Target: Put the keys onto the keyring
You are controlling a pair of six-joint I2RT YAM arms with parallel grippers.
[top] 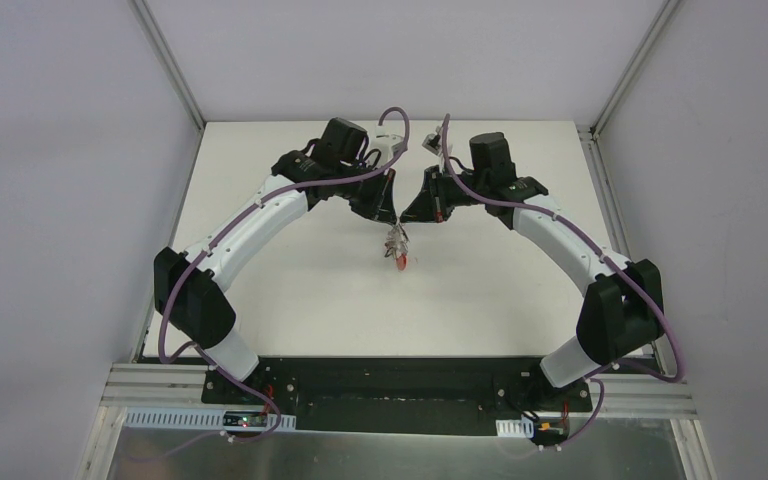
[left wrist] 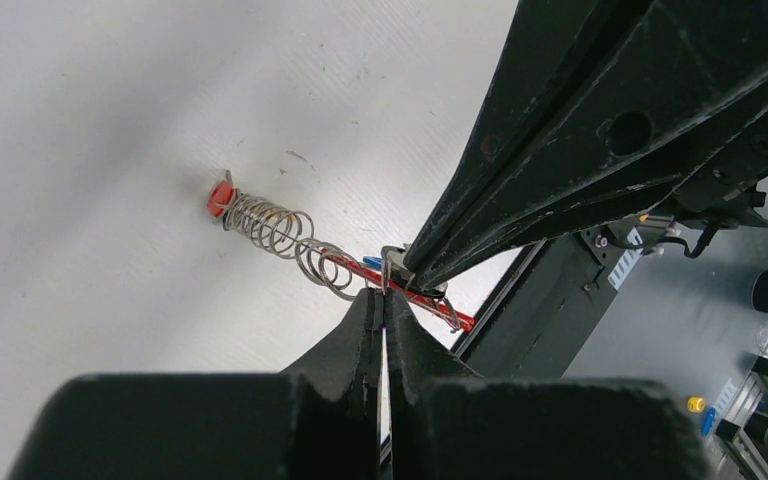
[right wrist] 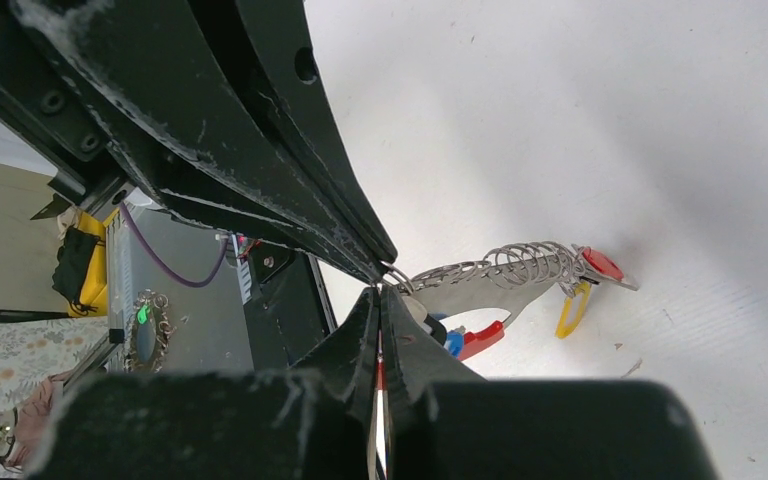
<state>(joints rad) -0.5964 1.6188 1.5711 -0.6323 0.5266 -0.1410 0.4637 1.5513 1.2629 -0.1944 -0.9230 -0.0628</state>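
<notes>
The keyring (top: 397, 250) hangs between my two grippers above the table's middle. In the right wrist view its grey body (right wrist: 480, 290) carries a row of silver rings (right wrist: 520, 262), a red arc (right wrist: 487, 337) and keys with red (right wrist: 600, 265), yellow (right wrist: 572, 308) and blue (right wrist: 453, 343) heads. My left gripper (left wrist: 382, 292) is shut on a thin silver ring or blade at the keyring's near end. My right gripper (right wrist: 380, 290) is shut, with a red strip showing between its fingers. The two gripper tips touch. The rings (left wrist: 275, 228) and the red key head (left wrist: 222, 197) also show in the left wrist view.
The white table (top: 290, 300) lies under the hanging keyring. Metal frame rails run along its left (top: 175, 70) and right (top: 600, 200) sides. The black base plate (top: 400, 385) with both arm mounts is at the near edge.
</notes>
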